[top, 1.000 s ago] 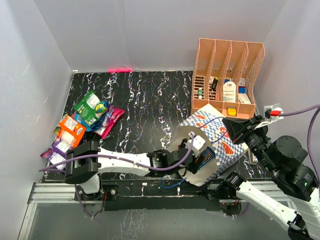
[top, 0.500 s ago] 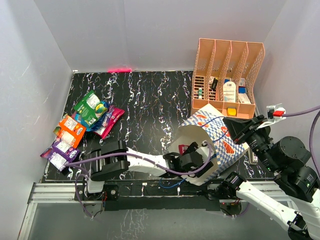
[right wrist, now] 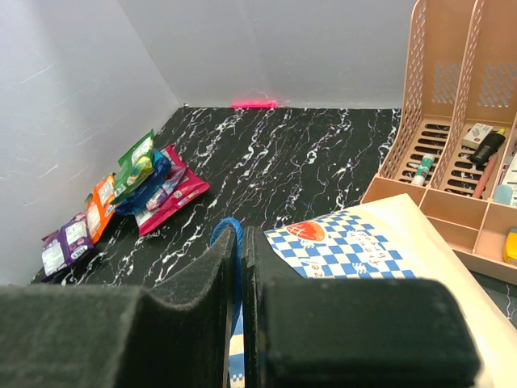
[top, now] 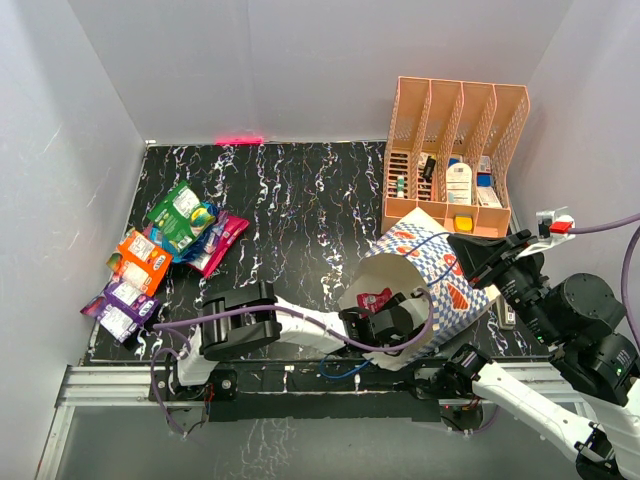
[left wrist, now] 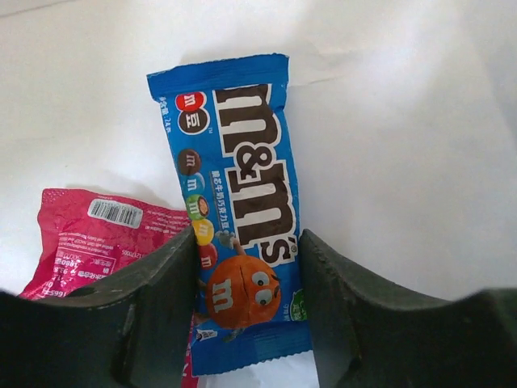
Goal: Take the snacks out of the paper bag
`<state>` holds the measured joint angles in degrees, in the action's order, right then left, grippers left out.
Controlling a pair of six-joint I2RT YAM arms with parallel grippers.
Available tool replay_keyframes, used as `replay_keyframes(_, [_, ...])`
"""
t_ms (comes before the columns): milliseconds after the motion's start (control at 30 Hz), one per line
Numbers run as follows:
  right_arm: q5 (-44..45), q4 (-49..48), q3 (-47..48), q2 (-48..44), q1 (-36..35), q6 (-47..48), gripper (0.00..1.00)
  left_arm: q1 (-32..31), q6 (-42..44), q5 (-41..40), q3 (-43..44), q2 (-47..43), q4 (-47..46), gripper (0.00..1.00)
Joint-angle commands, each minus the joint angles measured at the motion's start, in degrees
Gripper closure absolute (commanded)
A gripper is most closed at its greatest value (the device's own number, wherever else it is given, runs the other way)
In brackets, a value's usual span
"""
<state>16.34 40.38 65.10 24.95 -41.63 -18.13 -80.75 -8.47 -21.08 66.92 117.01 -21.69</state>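
The blue-and-white checkered paper bag (top: 432,262) lies tilted with its mouth facing left. My left gripper (top: 385,322) reaches inside it. In the left wrist view this gripper (left wrist: 246,263) is open, its fingers (left wrist: 161,283) on either side of the lower end of a blue M&M's packet (left wrist: 242,186) that lies on the bag's cream inside (left wrist: 396,121). A magenta packet (left wrist: 85,242) lies beside it, also showing at the bag's mouth (top: 375,299). My right gripper (top: 470,255) is shut on the bag's blue cord handle (right wrist: 230,234), holding the bag (right wrist: 355,246) up.
Several snack packets (top: 165,245) lie in a pile at the table's left, also in the right wrist view (right wrist: 129,190). A peach-orange slotted organizer (top: 455,150) with small items stands at the back right, just behind the bag. Grey walls enclose the black marbled table (top: 290,200).
My left arm has pushed further right and deeper into the bag. The bag's mouth has shifted slightly and the magenta packet now shows at it. The right arm holds almost still.
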Motion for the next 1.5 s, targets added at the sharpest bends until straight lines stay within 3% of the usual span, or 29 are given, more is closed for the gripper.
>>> replay_keyframes(0, [0.36,-3.11,1.87,-0.18,-0.23,0.16,0.93,0.24,1.48,-1.67,0.54,-3.31,4.65,0.54])
replay_keyframes(267, [1.13,-3.62,1.78,-0.05,-0.29,0.73,0.93,0.16,-1.62,-0.99,-1.81,-12.88,9.54,0.68])
replay_keyframes(700, [1.77,-4.44,1.31,-0.24,-0.30,1.34,0.93,0.10,-7.33,11.66,-14.73,-37.17,15.73,0.70])
replay_keyframes(833, [1.98,-5.84,0.38,-0.10,-0.28,1.90,0.93,0.07,-10.88,11.11,-19.30,-48.54,21.76,0.70])
replay_keyframes(1000, [2.33,-7.03,-0.71,0.31,-0.27,2.52,0.93,0.20,-13.89,3.35,-19.95,-62.13,36.09,0.70])
replay_keyframes(1167, [2.79,-7.95,-1.49,0.59,-0.30,3.48,0.93,0.33,-18.50,-12.79,-15.37,-71.53,49.10,0.71])
replay_keyframes(1367, [2.51,-8.26,-2.15,0.24,-0.30,3.53,0.93,0.62,-20.06,-29.02,-6.29,-68.72,59.06,0.72])
replay_keyframes(1467, [2.30,-8.12,-2.17,-0.32,-0.30,3.31,0.93,1.44,-15.95,-32.42,-3.89,-65.92,56.71,0.73])
